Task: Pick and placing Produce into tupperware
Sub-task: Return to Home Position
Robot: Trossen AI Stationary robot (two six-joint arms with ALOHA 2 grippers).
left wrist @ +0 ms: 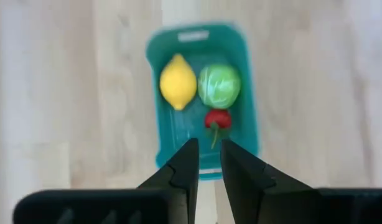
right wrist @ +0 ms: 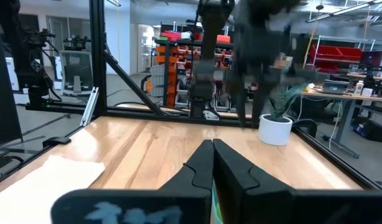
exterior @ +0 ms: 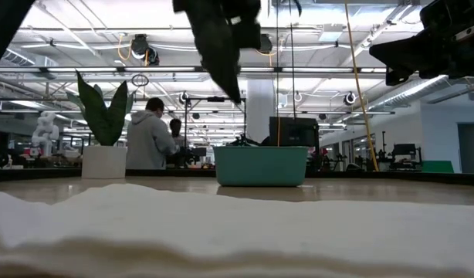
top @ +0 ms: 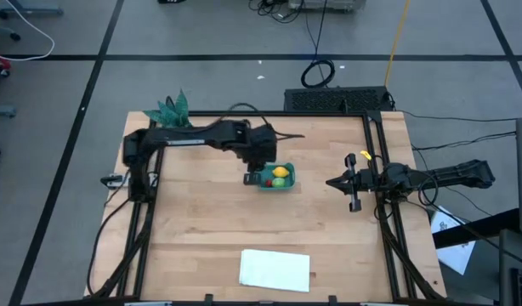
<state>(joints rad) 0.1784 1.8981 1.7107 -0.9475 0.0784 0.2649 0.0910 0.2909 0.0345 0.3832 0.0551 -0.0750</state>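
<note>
My left gripper (left wrist: 208, 149) hangs above the tub (left wrist: 155, 74), fingers slightly parted, empty; inside it lie the lemon (left wrist: 178, 81), green ball (left wrist: 219, 86) and strawberry (left wrist: 217, 119); my right gripper (right wrist: 212, 145) waits clenched near the table (top: 201, 221) edge.

Overhead, you look straight down on the whole table (top: 201, 221). Your low camera, at six o'clock, faces twelve at tabletop height. Your left wrist camera sits close above the tub (left wrist: 178, 127), shared by all.

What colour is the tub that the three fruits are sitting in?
Teal-blue. The tub shows best in the left wrist view.
</note>
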